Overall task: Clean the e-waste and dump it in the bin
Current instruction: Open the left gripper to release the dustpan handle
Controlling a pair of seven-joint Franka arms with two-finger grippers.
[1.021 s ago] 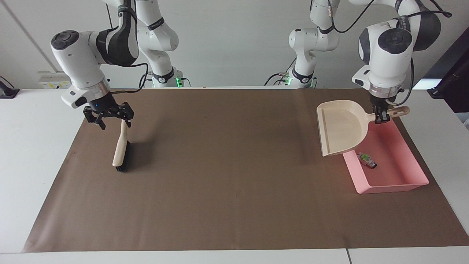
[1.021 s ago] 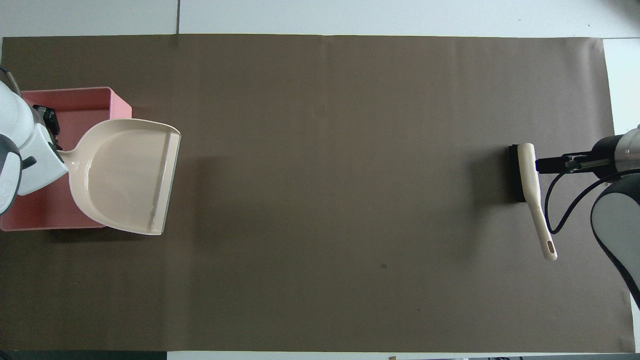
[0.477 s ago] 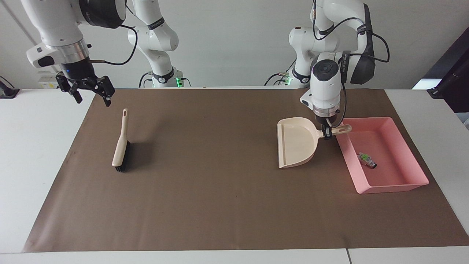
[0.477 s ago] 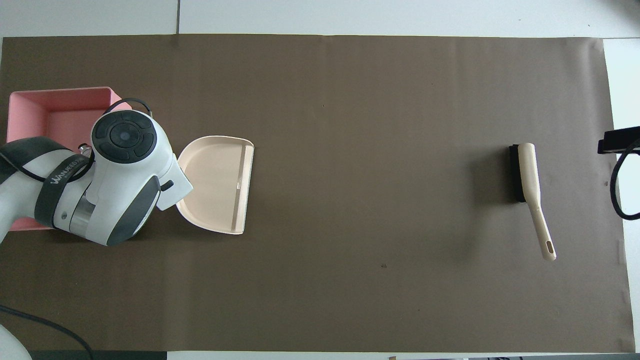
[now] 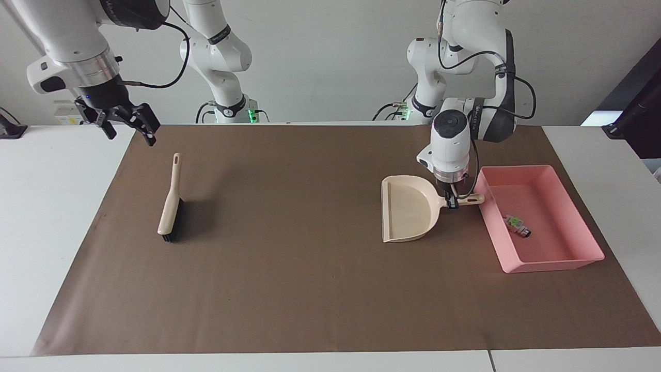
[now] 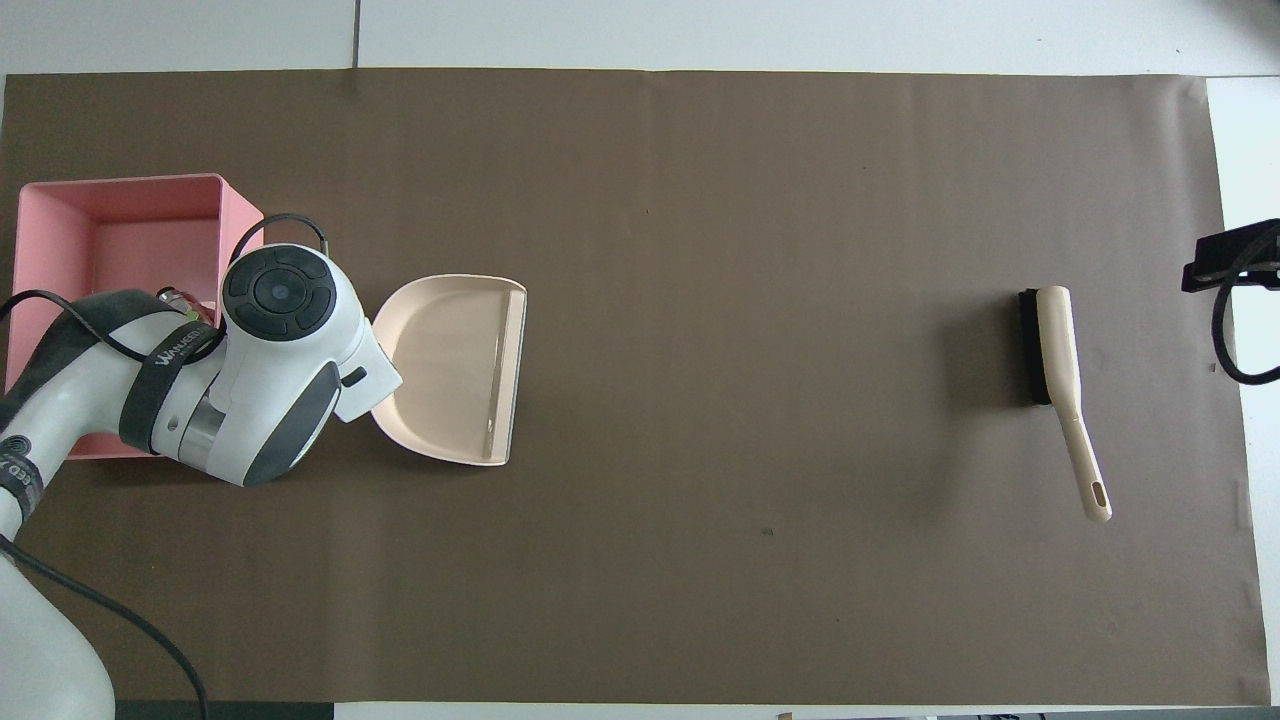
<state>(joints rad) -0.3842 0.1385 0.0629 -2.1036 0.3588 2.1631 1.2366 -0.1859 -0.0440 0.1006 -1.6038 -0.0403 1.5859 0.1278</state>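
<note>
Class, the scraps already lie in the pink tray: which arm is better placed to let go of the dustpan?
Left. Its end effector grips the dustpan handle beside the pink tray; the right end effector hangs open above the brush.

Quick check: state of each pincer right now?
Left pincer: shut on the dustpan handle, dustpan on the mat beside the bin.
Right pincer: open, holding nothing, up over the mat's edge above the brush.
</note>
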